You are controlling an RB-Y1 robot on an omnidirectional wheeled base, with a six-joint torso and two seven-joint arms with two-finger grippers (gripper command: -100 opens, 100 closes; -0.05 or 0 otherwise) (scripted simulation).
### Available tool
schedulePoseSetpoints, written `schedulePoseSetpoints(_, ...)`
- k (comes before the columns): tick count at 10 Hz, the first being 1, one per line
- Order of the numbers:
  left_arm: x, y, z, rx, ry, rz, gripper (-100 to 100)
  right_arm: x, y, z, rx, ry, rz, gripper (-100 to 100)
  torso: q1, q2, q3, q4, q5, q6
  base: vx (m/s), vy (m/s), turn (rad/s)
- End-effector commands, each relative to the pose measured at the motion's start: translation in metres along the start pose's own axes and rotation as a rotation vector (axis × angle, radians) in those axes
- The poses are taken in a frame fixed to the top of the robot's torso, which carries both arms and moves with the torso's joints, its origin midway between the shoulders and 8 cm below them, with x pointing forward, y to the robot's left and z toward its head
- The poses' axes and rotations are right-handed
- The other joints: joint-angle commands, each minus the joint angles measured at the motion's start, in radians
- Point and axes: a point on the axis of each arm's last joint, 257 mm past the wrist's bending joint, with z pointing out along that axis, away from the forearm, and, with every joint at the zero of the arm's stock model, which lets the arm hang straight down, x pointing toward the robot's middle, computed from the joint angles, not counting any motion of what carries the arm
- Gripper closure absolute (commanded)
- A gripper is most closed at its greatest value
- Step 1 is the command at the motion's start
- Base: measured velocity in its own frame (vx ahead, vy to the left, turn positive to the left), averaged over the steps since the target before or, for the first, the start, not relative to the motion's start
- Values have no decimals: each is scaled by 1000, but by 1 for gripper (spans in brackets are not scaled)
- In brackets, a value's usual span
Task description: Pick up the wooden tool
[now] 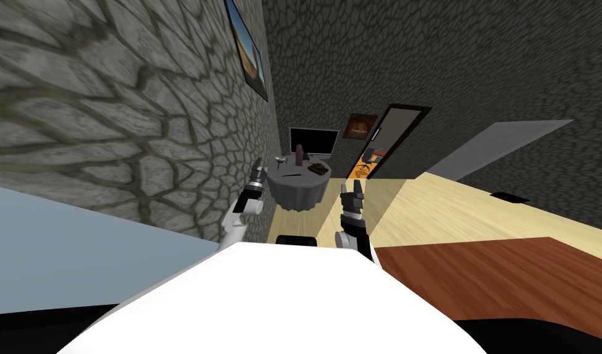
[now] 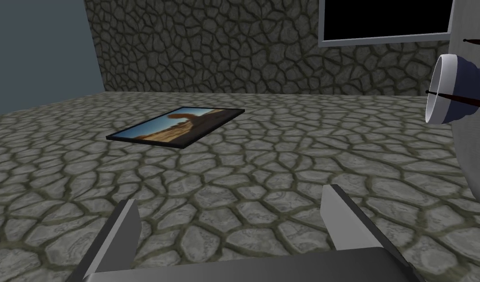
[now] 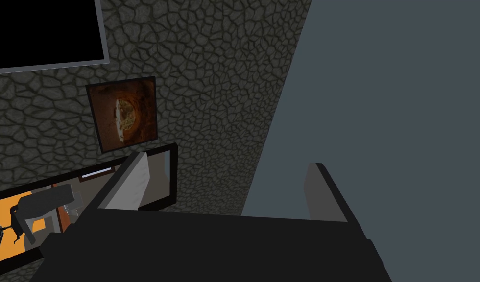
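Ahead, slim dark stick [image 1: 292,175] flat on round table [image 1: 297,196], long axis crosswise, left tool [image 2: 231,196], right tool [image 3: 227,161], both spread apart

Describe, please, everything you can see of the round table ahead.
The round table is plain grey, its side hanging in folds like cloth to the pale floor. It stands by the stone wall. On top: a white bowl, a tall brownish thing, a low dark thing, a thin dark stick.
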Motion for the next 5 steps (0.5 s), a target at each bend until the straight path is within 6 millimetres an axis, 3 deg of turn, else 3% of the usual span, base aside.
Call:
schedulePoseSetpoints(1, -1, 13, 9, -42, 2, -15, -100, 0, 0, 0, 0, 0, 0, 0, 0, 0, 0, 0, 0, 0, -6, 27, -10)
schedulePoseSetpoints(2, -1, 14, 9, -47, 2, -15, -100, 0, 0, 0, 0, 0, 0, 0, 0, 0, 0, 0, 0, 0, -2, 9, 0)
schedulePoseSetpoints(3, -2, 30, 20, -87, 2, -41, -100, 0, 0, 0, 0, 0, 0, 0, -1, 0, 0, 0, 0, 0, -5, 16, -7)
schedulePoseSetpoints(5, -1, 35, 22, -109, 3, -42, -100, 0, 0, 0, 0, 0, 0, 0, -1, 0, 0, 0, 0, 0, -3, 14, -5)
